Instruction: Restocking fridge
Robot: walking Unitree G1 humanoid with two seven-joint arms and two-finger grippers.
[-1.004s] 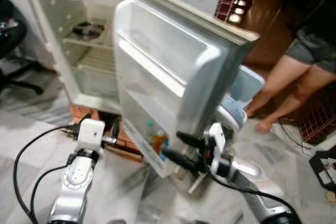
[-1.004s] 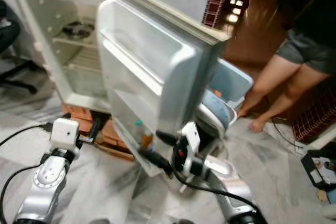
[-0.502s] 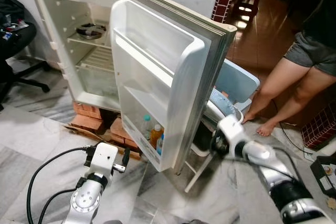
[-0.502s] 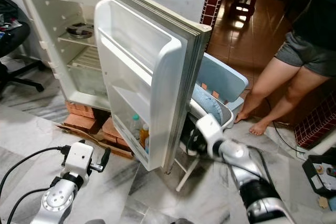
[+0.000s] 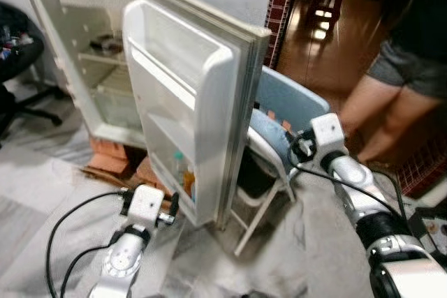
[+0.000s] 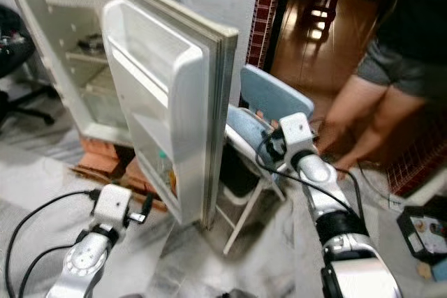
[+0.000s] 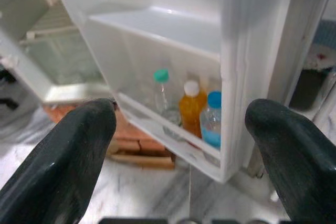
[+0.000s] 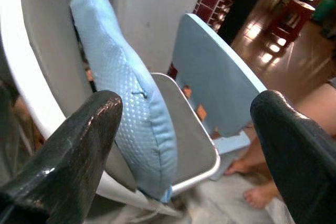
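The white fridge (image 5: 84,68) stands open, its door (image 5: 188,95) swung out toward me. On the door's bottom shelf stand a clear bottle with a green cap (image 7: 161,93), an orange bottle (image 7: 190,111) and a clear bottle with a blue cap (image 7: 212,124). My left gripper (image 7: 181,114) is open and empty, held low above the floor and facing that shelf from a short distance. My right gripper (image 8: 186,103) is open and empty, raised to the right of the door and pointing at a white-framed folding chair (image 5: 290,106) with a blue cushion (image 8: 126,93).
A person's bare legs (image 5: 391,82) stand at the right by the doorway. A black office chair (image 5: 17,54) sits left of the fridge. Bricks (image 5: 105,155) prop the fridge up. A black cable (image 5: 70,221) trails over the marble floor. A pan (image 5: 105,43) rests on an inner shelf.
My right gripper has left the door's bottom shelf, swung right past the door edge and risen to the chair. The left gripper stays low. The camera has shifted.
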